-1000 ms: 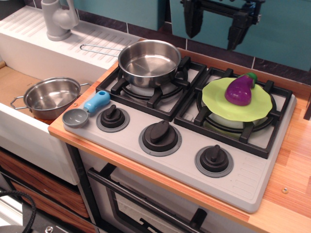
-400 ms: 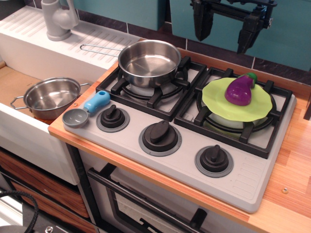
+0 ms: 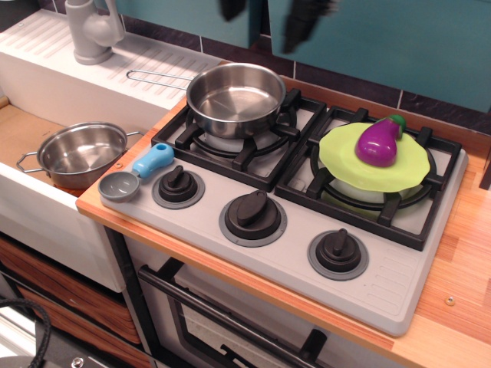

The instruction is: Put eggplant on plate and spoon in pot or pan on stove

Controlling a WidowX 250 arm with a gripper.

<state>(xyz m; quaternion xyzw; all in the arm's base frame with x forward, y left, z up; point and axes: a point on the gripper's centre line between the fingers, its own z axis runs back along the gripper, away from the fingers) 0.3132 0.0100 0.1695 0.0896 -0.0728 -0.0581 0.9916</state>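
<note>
Observation.image: the hand [image 3: 267,17], blurred, grip state untellable, has been swung leftward at top; eggplant [image 3: 379,141] already plated, spoon [image 3: 138,172] untouched.

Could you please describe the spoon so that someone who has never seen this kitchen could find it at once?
Start at the grey stove and go to its front left corner, beside the leftmost black knob. The spoon lies there, its handle pointing toward the steel pan on the stove. Its chunky light-blue handle and round grey bowl set it apart.
</note>
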